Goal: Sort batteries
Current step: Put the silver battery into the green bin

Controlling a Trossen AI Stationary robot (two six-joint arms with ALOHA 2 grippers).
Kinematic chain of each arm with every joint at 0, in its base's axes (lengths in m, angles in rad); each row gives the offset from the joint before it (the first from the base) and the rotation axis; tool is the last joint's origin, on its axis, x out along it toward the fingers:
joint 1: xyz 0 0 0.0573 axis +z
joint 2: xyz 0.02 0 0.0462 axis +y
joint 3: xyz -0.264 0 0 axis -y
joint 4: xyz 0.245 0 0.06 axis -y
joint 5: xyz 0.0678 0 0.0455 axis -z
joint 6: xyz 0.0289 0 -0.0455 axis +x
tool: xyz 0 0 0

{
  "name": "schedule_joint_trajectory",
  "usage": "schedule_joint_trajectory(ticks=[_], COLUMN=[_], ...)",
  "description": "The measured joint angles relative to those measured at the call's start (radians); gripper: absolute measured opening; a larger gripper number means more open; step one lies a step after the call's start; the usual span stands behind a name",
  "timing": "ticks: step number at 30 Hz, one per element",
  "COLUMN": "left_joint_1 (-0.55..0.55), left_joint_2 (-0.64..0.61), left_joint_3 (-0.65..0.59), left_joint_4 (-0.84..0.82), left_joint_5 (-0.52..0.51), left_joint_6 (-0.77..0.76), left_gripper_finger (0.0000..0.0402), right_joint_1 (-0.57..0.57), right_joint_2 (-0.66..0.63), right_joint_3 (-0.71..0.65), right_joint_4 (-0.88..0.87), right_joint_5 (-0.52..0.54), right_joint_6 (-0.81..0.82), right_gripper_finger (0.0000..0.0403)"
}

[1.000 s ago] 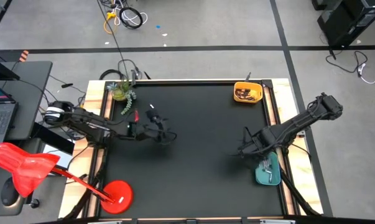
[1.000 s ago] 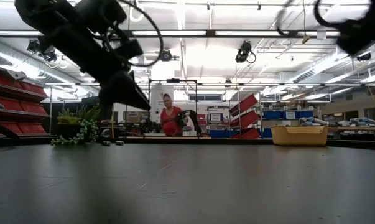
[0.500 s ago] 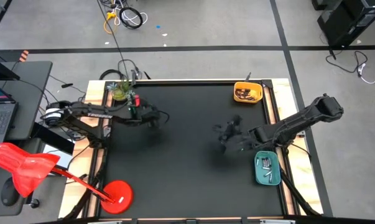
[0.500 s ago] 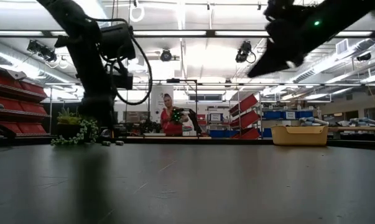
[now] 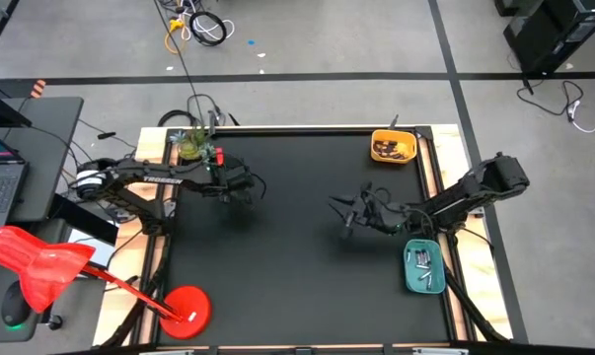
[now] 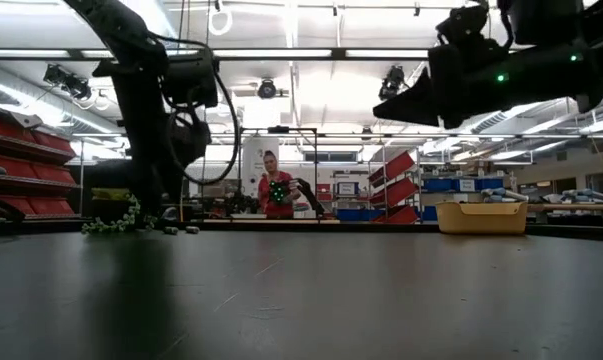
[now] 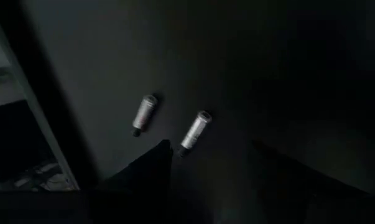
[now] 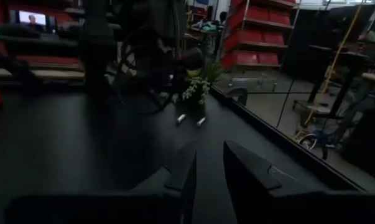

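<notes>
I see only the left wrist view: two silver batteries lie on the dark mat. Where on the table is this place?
Observer: The high view puts the left gripper near the table's left side, next to a small plant. The right wrist view shows the two batteries lying just in front of that plant.
Operator: Where are the trays?
Observer: Both are on the right side. The yellow tray is in a corner and the teal tray is along the right edge.
Operator: And the other arm?
Observer: The right gripper hangs over the mat between the middle and the trays. Its jaws stand slightly apart and are empty.
</notes>
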Motion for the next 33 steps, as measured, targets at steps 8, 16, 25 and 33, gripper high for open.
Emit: schedule_joint_trajectory(ticks=[8,16,25,33], left_joint_1=[0.043,0.061,0.166,0.174], left_joint_2=[0.145,0.228,0.303,0.317], left_joint_3=[0.023,0.130,0.147,0.146], left_joint_4=[-0.016,-0.075,-0.092,-0.098], left_joint_5=[-0.009,-0.046,0.112,0.147], left_joint_6=[0.003,0.034,0.160,0.160], left_gripper_finger=[0.0213,0.0213,0.0162,0.0052], right_joint_1=[-0.018,-0.020,-0.020,-0.020], right_joint_2=[0.038,0.038,0.038,0.038], right_joint_3=[0.051,0.053,0.053,0.053], right_joint_4=[0.002,-0.008,-0.015,-0.016], right_joint_5=[-0.038,-0.056,-0.058,-0.059], right_joint_6=[-0.052,-0.044,-0.037,-0.041], right_gripper_finger=[0.0090,0.0090,0.0090,0.0090])
